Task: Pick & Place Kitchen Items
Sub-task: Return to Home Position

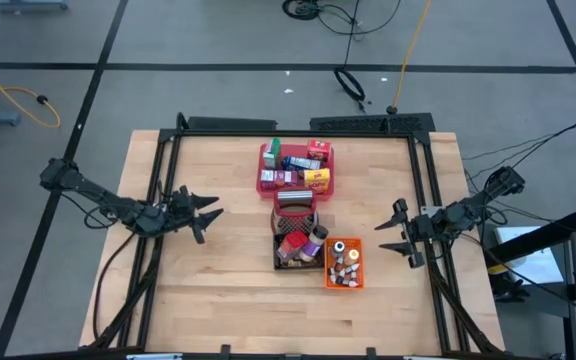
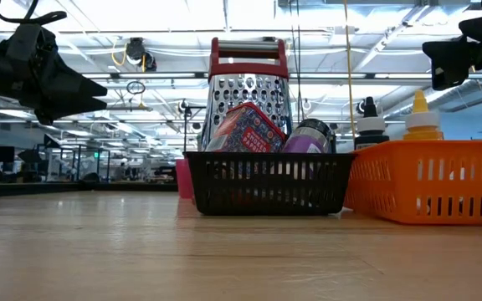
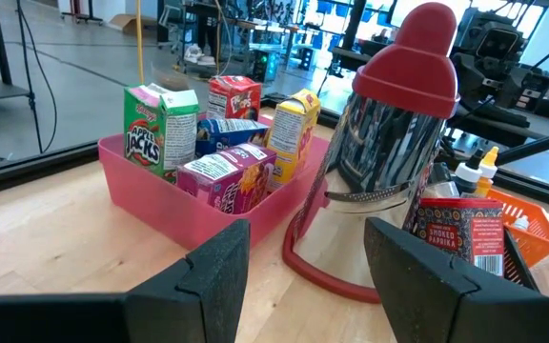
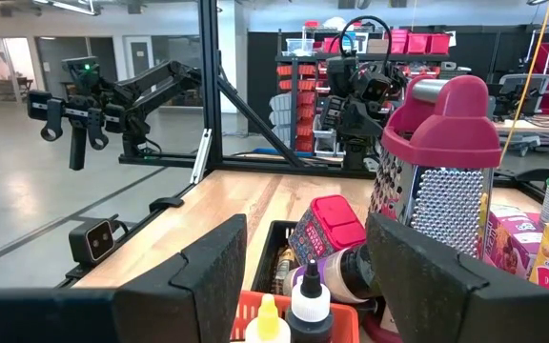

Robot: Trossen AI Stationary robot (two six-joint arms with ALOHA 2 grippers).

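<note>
The wooden table (image 1: 218, 290) carries everything in one line down its middle. The two dark arms hang above it at the two sides, well apart from the things. The left gripper (image 1: 211, 218) is over the left half of the table and the right gripper (image 1: 390, 230) is over the right half. Both point toward the middle. In each wrist view the two fingers stand wide apart and nothing is between them.

The red tray (image 1: 261, 180) lies at the far end of the line. The black wire basket (image 2: 266, 180) is nearer to the front, and the orange bin (image 2: 429, 180) stands just beside it on the right arm's side.

A metal grater (image 2: 248, 100) with a red handle stands upright between the tray and the basket, close to both.

The kitchen items are divided among the three containers. In the tray stand small boxes: a green box (image 3: 151, 138), a red box (image 3: 234, 98), a yellow box (image 3: 292, 133) and a pink box (image 3: 222, 176). In the basket a red paprika can (image 2: 249, 130) leans, with a purple container (image 2: 308, 138) beside it. In the bin stand small bottles, among them a dark-capped bottle (image 2: 371, 125) and a yellow-tipped bottle (image 2: 423, 117).
</note>
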